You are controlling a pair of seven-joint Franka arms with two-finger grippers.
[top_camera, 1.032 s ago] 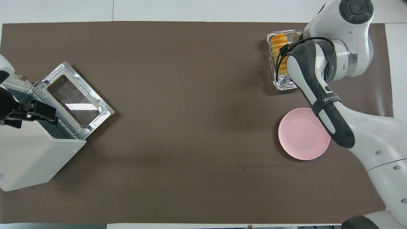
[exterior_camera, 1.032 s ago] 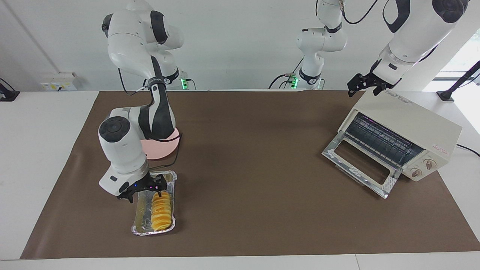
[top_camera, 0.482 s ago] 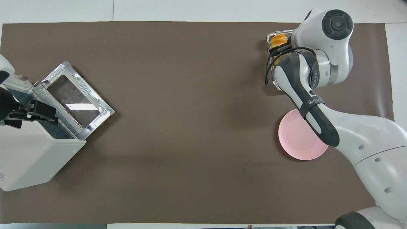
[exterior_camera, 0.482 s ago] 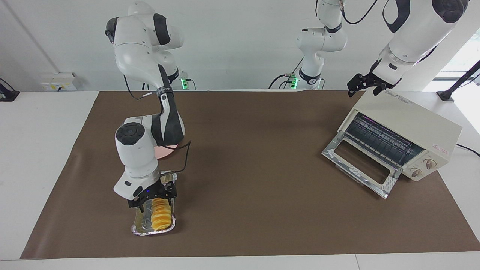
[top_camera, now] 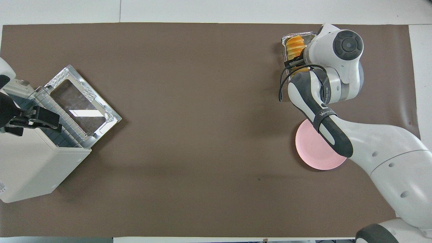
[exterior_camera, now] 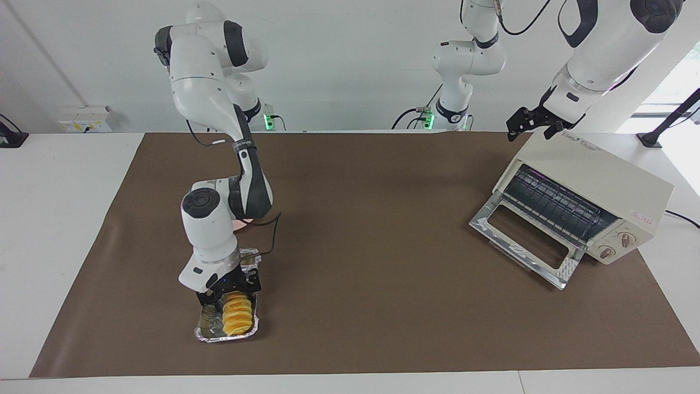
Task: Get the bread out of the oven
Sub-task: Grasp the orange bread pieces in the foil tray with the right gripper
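The bread (exterior_camera: pixel 238 320), a golden ridged loaf, lies in a silver foil tray (exterior_camera: pixel 205 328) on the brown mat at the right arm's end of the table, outside the oven; it also shows in the overhead view (top_camera: pixel 294 43). My right gripper (exterior_camera: pixel 229 295) is down in the tray, open, with its fingers on either side of the bread's end nearer the robots. The cream-white oven (exterior_camera: pixel 596 180) stands at the left arm's end with its glass door (exterior_camera: pixel 525 241) dropped open and its wire rack bare. My left gripper (exterior_camera: pixel 533 128) waits, open, at the oven's top edge.
A pink round plate (top_camera: pixel 314 155) lies nearer to the robots than the foil tray, partly under the right arm. The oven (top_camera: pixel 30 168) and its open door (top_camera: pixel 81 108) take up the left arm's end of the brown mat (top_camera: pixel 202 118).
My right gripper has come down around the bread. The tray has shifted slightly. The left arm and the oven have not moved.
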